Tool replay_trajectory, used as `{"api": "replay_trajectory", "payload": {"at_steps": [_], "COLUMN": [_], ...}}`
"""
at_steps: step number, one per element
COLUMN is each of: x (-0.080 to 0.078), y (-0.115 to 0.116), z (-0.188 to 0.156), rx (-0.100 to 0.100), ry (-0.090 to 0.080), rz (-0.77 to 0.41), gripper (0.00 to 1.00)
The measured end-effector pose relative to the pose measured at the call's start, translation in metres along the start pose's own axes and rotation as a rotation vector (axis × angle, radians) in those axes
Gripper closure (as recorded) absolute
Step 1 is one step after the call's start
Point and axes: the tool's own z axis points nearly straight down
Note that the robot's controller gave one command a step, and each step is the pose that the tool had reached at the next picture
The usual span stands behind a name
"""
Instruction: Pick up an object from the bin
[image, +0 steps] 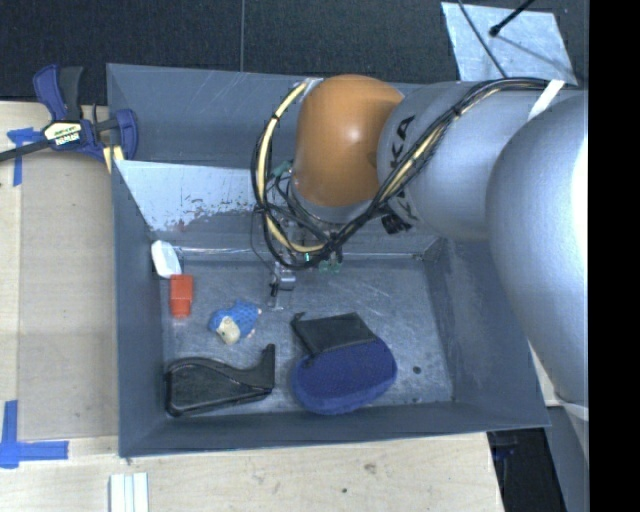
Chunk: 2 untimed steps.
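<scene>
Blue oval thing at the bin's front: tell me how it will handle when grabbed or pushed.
The blue oval thing looks soft and fabric-like, so it would probably flop rather than stay stiff. It lies flat and low, so it should slide, not roll. The black flat piece lies against its upper edge and may shift with it.
</scene>
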Motion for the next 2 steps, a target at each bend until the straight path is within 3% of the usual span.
{"api": "replay_trajectory", "payload": {"at_steps": [1, 2], "x": [0.0488, 0.0459], "y": [0.036, 0.0344], "z": [0.0493, 0.0462], "rx": [-0.001, 0.0], "ry": [-0.004, -0.011], "rz": [-0.248, -0.244], "gripper": [0.0, 1.0]}}
